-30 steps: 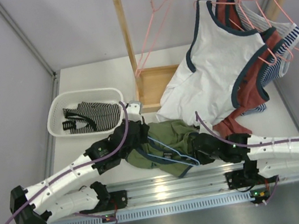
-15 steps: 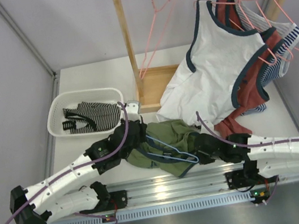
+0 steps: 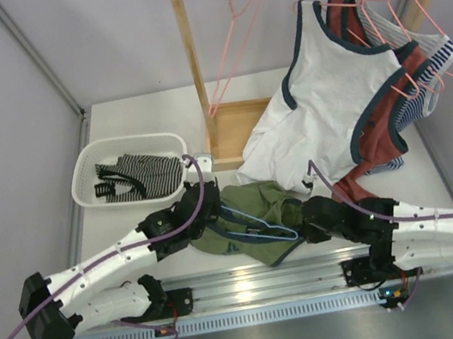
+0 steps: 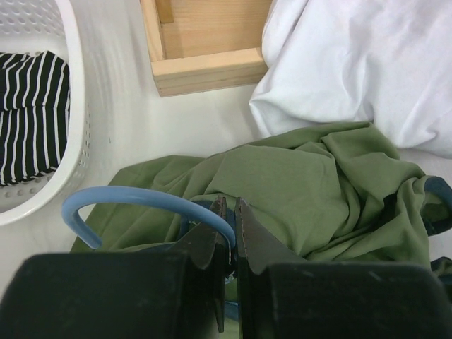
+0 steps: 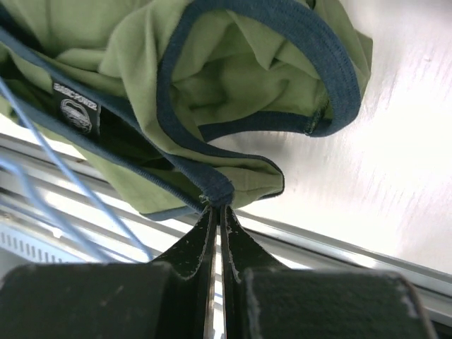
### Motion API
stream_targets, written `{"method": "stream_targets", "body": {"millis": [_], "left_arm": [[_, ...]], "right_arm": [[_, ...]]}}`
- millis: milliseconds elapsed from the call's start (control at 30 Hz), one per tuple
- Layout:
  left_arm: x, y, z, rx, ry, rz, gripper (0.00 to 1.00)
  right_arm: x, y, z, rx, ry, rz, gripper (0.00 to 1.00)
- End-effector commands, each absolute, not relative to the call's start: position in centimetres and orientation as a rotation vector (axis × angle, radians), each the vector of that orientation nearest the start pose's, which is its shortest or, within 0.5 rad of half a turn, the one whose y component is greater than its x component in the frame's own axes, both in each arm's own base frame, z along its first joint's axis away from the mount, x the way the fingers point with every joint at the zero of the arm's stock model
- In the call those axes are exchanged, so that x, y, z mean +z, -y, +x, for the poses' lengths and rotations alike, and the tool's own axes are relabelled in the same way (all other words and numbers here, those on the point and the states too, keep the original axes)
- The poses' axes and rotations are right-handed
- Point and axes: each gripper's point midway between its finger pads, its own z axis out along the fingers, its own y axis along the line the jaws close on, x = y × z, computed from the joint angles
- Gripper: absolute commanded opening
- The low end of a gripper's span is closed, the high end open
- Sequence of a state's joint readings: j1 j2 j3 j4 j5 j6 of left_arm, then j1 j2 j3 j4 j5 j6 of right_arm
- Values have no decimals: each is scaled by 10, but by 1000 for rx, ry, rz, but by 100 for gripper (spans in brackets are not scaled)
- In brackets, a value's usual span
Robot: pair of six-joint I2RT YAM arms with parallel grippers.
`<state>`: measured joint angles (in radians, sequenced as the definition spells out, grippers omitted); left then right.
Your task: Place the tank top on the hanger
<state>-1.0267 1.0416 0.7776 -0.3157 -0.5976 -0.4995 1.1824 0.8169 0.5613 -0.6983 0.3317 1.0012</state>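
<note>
1. Olive-green tank top point(image 3: 255, 212) lies crumpled on the counter point(image 3: 140, 119) near its front edge, between the two arms.
2. Light-blue hanger point(image 3: 261, 232) lies across the tank top, its hook toward the left.
3. Left hand point(image 4: 229, 220) is closed narrow on the hanger at the base of the hook.
4. Right hand point(image 5: 217, 210) is pinched tight on the tank top's dark navy trim, at the cloth's near right edge.
5. A white top point(image 3: 328, 100) hangs from the wooden rack point(image 3: 189, 71), and its hem spills onto the counter just behind the tank top.
6. A rust-red garment point(image 3: 378, 140) hangs beside it, its tail near the right arm.
7. Pink hangers point(image 3: 231, 38) hang on the rail above.
8. A white basket point(image 3: 88, 171) holding a striped garment point(image 3: 145, 174) sits to the left.
</note>
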Motion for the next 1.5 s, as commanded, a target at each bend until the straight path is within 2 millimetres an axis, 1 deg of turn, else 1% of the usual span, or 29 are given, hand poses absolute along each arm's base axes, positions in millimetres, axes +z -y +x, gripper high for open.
{"method": "stream_targets", "body": {"millis": [0,233,433,500,600,733,767,867,933,1033,1067,1100,1133,1167,1200,1233,1267,1333,1367,1433,1467], "left_arm": [[184,222,239,-287,-2006,151,0],[185,217,243,-248,-1993,130,0],[182,212,246,-204,-1992,106,0],[183,213,247,-208,-1990,103,0],[180,215,247,-206,-1998,112,0],[178,214,247,-203,-2000,111,0],[179,213,247,-201,-1997,108,0],[179,212,247,-195,-1996,105,0],[180,215,246,-216,-1998,117,0],[180,218,245,-229,-1998,133,0],[180,220,244,-235,-1999,136,0],[180,220,243,-238,-1998,143,0],[181,224,242,-248,-1993,153,0],[182,225,241,-252,-1988,158,0],[185,227,241,-255,-1978,158,0],[187,231,237,-260,-1971,179,0],[191,232,237,-248,-1957,175,0],[194,239,232,-257,-1947,195,0],[196,240,231,-258,-1944,197,0],[201,241,229,-269,-1935,191,0],[203,241,229,-272,-1933,182,0]], "right_arm": [[116,-197,109,555,-2462,-119,0],[124,-197,108,544,-2462,-163,0],[128,-193,106,557,-2460,-159,0],[126,-193,105,557,-2468,-160,0],[129,-192,105,563,-2461,-151,0],[138,-194,109,570,-2439,-149,0],[143,-197,110,584,-2431,-150,0],[146,-202,110,588,-2434,-170,0],[146,-203,110,588,-2436,-175,0],[151,-206,113,592,-2418,-179,0],[160,-209,116,598,-2399,-176,0],[163,-211,118,591,-2391,-188,0],[164,-214,121,576,-2391,-199,0],[174,-219,124,586,-2374,-199,0],[178,-223,127,587,-2362,-213,0],[177,-227,128,572,-2368,-224,0],[183,-231,131,581,-2357,-227,0],[182,-237,135,565,-2356,-244,0],[185,-241,137,574,-2351,-247,0],[183,-245,139,569,-2355,-258,0],[187,-251,140,597,-2347,-262,0]]}}
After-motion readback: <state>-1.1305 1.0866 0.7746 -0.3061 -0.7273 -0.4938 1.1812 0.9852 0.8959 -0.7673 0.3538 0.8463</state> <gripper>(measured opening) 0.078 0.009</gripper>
